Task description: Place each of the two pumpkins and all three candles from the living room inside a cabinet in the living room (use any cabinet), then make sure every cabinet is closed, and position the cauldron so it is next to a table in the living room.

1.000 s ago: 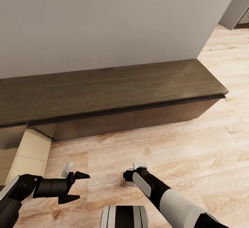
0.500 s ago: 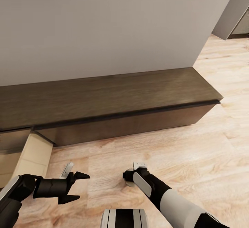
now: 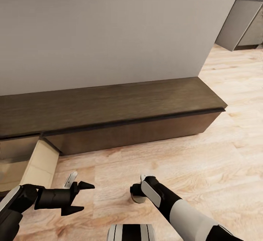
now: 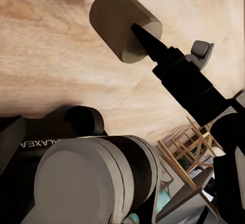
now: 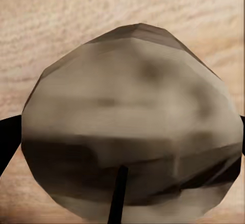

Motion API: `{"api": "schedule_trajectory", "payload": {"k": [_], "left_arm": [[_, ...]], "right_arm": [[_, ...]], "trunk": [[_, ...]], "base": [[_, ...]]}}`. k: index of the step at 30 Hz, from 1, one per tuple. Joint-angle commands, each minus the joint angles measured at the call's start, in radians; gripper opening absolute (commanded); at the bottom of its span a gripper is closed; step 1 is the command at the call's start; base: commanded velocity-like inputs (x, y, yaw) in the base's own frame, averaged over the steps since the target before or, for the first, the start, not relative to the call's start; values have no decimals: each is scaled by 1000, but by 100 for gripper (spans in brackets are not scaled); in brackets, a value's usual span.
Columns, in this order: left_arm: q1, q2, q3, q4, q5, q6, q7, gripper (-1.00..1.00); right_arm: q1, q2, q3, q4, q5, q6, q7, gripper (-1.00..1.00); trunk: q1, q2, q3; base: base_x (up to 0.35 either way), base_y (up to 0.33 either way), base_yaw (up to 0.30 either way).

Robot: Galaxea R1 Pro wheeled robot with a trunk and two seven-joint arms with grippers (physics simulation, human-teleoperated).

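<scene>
The long low dark-brown wood cabinet runs along the base of the plain grey wall. Its right end stops at a sharp corner just past the wall's own edge, beyond which pale wood plank floor extends unobstructed toward a grey kitchen unit in the far corner. At the cabinet's left end a pale wood drawer stands pulled out over the floor, its front edge near the left arm.

The left hand hovers low over the floor with its two black fingers spread wide and nothing between them. In the left wrist view one black finger extends in front of a dull grey stubby cylindrical candle.

The right hand is low over the floor, closed on that candle; the right wrist view shows the candle's rounded grey-brown end close up, with dark fingertips at both of its sides.

A broad strip of bare floor separates both hands from the cabinet front. The robot's white-and-black trunk sits at the lower edge of the head view between the arms.
</scene>
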Motion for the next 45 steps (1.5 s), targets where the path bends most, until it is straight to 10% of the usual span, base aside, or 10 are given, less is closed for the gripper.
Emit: {"api": "schedule_trajectory", "payload": {"k": [1,45], "left_arm": [[-1,1,0,0,10,0,10,100],[-1,1,-6,-2,10,-1,13,100]], "right_arm": [[-1,-1,6,-3,-11,2,-10,-100],[-1,-1,6,-8,-13,1,-7,-100]], "trunk": [[-1,0,3],[-20,10,173]], "base": [[-16,0,0],[-1,0,0]]}}
